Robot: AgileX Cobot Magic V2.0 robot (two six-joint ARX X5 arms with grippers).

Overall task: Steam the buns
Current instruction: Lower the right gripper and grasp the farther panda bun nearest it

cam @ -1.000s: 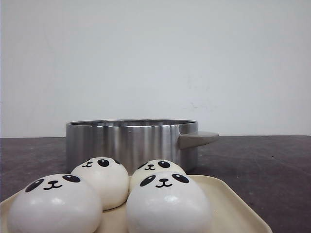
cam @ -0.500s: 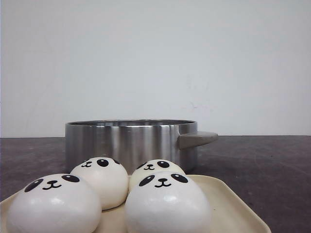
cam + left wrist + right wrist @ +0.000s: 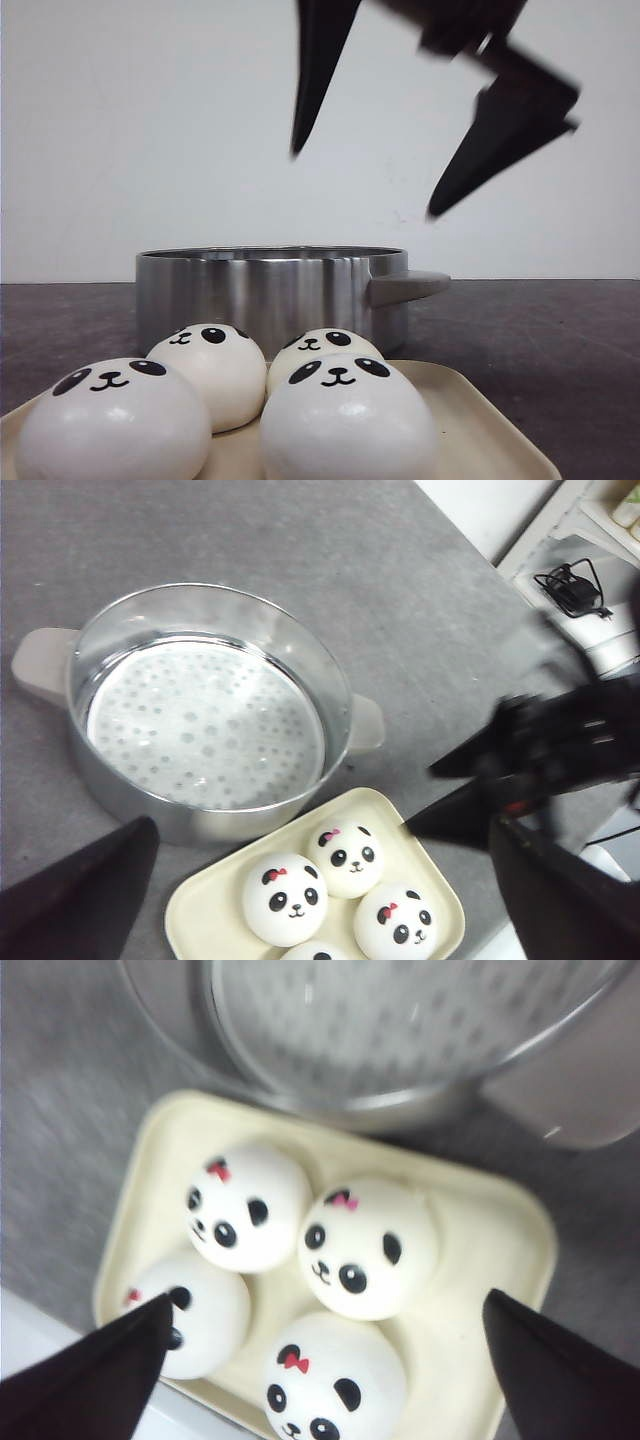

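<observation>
White, glossy buns (image 3: 365,1245) are sitting four together on the cream tray (image 3: 500,1230), just beside the steel steamer pot (image 3: 210,715), which is showing a bare perforated insert. The right gripper (image 3: 435,130) is hanging above them with fingers spread wide; the left gripper (image 3: 320,880) is likewise gaping. For a clean pick, I judge it best to be centring on one outer bun and closing gently.

My right gripper (image 3: 365,180) is smeared by motion in the front view, its top cut off. The tray (image 3: 480,425) runs off the lower edge there, clipping the two near buns (image 3: 345,425). In my left wrist view the fourth bun is barely visible.
</observation>
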